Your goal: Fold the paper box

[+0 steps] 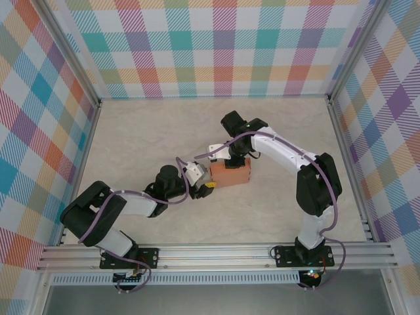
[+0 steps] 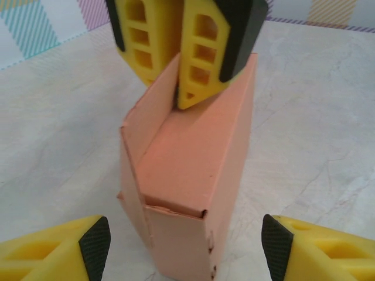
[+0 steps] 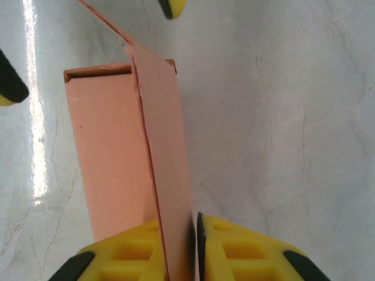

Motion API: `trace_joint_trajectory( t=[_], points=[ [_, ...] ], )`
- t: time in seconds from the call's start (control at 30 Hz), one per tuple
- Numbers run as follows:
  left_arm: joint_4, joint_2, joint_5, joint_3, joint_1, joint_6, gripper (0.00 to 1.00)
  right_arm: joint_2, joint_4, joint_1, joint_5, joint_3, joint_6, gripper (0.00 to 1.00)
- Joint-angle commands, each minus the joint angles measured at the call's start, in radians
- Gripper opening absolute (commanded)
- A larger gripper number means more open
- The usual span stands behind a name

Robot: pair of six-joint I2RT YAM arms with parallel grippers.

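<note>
Paper box [image 1: 231,174]: salmon-orange, lying near the middle of the worktop [image 1: 144,144] between the two grippers, with one long panel [image 3: 161,134] standing up off its side.
Right gripper [image 3: 179,225]: partly open around the free edge of that panel, with the thin card loose between its pads.
Left gripper [image 2: 186,237]: released, its jaws spread either side of the box's near end and touching nothing.
Crush risk: closing the left gripper across the hollow end could buckle the thin walls instead of folding them.
Tear risk: the seam [image 2: 176,209] at the near end looks ragged, so pulling the panel against a squeeze there might split it.
Slip risk: the box looks light and the worktop smooth, so a sideways push could slide or tip it.
Misfold risk: if the panel is pressed down off its crease, it could land askew.
</note>
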Motion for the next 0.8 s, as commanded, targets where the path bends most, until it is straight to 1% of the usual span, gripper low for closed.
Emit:
trace_joint_trajectory(
  t=[0.0,0.1,0.23,0.3,0.4,0.47,0.53,0.57,0.6,0.67,0.77],
  points=[
    [0.029,-0.061,-0.045,-0.017,-0.011,0.030,0.70,-0.019,-0.024,-0.010,-0.018,-0.015,0.027,0.18],
    [-0.021,-0.122,-0.037,-0.026,-0.017,0.025,0.62,-0.007,-0.031,-0.009,-0.012,-0.011,0.040,0.18],
    [-0.101,-0.186,-0.036,-0.045,-0.044,0.039,0.56,-0.002,-0.033,-0.009,-0.003,-0.009,0.048,0.18],
    [-0.121,-0.182,-0.036,-0.051,-0.062,0.048,0.54,0.001,-0.040,-0.009,0.002,-0.003,0.052,0.17],
    [-0.090,-0.142,-0.056,-0.053,-0.081,0.035,0.53,0.010,-0.063,-0.008,0.009,0.022,0.059,0.17],
    [-0.043,-0.106,-0.089,-0.055,-0.084,0.005,0.56,0.009,-0.076,-0.009,0.015,0.036,0.067,0.16],
    [0.022,-0.070,-0.138,-0.062,-0.084,-0.025,0.64,0.004,-0.082,-0.008,0.023,0.038,0.081,0.15],
    [0.056,-0.054,-0.171,-0.067,-0.084,-0.040,0.70,-0.001,-0.083,-0.007,0.026,0.037,0.090,0.15],
    [0.086,-0.043,-0.208,-0.070,-0.082,-0.052,0.72,-0.004,-0.084,-0.006,0.031,0.032,0.098,0.15],
    [0.099,-0.034,-0.235,-0.061,-0.083,-0.058,0.74,-0.007,-0.082,-0.004,0.040,0.022,0.115,0.14],
    [0.100,-0.014,-0.220,-0.034,-0.083,-0.059,0.75,-0.008,-0.082,-0.004,0.044,0.007,0.129,0.14]
  ],
)
